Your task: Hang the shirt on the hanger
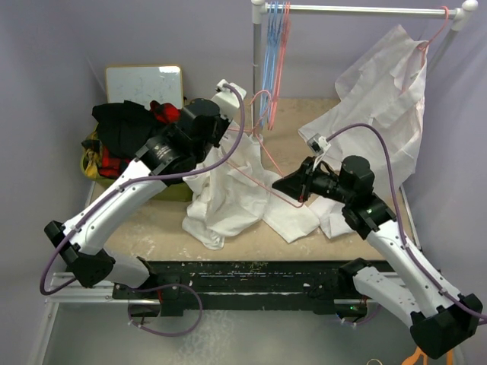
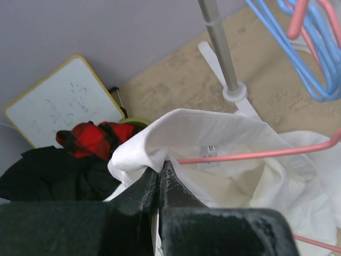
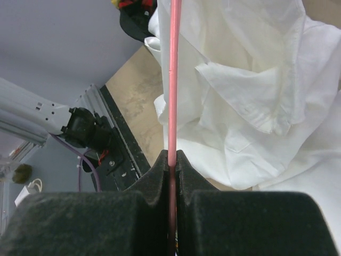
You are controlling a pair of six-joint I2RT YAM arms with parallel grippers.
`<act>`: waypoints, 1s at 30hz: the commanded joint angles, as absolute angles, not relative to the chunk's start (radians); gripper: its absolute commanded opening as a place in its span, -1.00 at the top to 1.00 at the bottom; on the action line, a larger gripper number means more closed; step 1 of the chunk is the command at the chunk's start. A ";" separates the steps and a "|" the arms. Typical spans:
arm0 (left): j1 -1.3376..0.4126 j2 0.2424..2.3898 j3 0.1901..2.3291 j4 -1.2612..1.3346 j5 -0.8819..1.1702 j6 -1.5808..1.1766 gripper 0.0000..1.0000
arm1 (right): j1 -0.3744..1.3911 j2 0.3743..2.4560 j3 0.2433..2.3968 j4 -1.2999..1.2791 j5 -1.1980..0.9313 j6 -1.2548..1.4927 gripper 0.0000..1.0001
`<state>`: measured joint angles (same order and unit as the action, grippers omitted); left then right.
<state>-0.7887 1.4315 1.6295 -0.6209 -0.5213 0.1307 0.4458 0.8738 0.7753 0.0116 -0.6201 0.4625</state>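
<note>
two arms work over a sandy desk (image 1: 152, 224). at far left, a whiteboard (image 1: 144, 82) sits by the wall behind a heap made up of a black garment (image 1: 122, 125) and a red-and-black plaid garment (image 1: 163, 112). just right of that heap, the left fingers (image 2: 166, 177) are pinched fully together on a fold of the shirt (image 1: 228, 205) at its collar edge, holding that edge off the desk. a size label (image 2: 211, 148) shows inside the collar in the left wrist view. the rest of the white shirt falls in a crumpled mass onto the middle of the desk, between the two arms. the hanger (image 3: 172, 80), thin and pink, lies across the shirt, one bar crossing the collar opening. we see the right fingers (image 3: 180, 166) closed tight on another bar of the hanger, which runs straight up from between them with the shirt just beside it. behind, an upright rack pole (image 1: 256, 68) stands with blue hangers (image 1: 268, 65) hung at its top. at far right, a second white garment (image 1: 384, 99) hangs from the rail (image 1: 365, 9).
</note>
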 commanded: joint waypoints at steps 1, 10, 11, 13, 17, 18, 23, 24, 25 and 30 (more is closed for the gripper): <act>-0.796 1.386 1.699 -0.534 -0.560 0.223 1.00 | 0.448 0.836 0.790 0.087 -0.683 0.472 1.00; -0.816 1.400 1.877 -0.699 -0.302 0.173 1.00 | 0.448 0.907 0.815 0.282 -0.716 0.562 1.00; -0.822 1.408 1.913 -0.715 -0.276 0.173 1.00 | 0.450 0.930 0.829 0.302 -0.721 0.566 1.00; -0.843 1.427 1.962 -0.745 -0.240 0.181 1.00 | 0.452 0.974 0.860 0.327 -0.713 0.562 1.00; -0.894 1.455 2.027 -0.771 -0.214 0.212 1.00 | 0.457 1.058 0.946 0.290 -0.716 0.512 1.00; -0.899 1.464 2.044 -0.774 -0.210 0.217 1.00 | 0.457 1.074 0.961 0.283 -0.710 0.500 1.00; -0.929 1.501 2.130 -0.816 -0.159 0.217 1.00 | 0.457 1.060 0.966 0.373 -0.668 0.524 1.00; -0.934 1.509 2.147 -0.825 -0.146 0.218 1.00 | 0.457 1.050 0.965 0.403 -0.666 0.540 1.00; -0.939 1.516 2.163 -0.834 -0.133 0.216 1.00 | 0.457 1.040 0.965 0.432 -0.649 0.558 1.00; -0.935 1.510 2.150 -0.866 -0.087 0.239 1.00 | 0.458 1.056 0.990 0.508 -0.612 0.585 1.00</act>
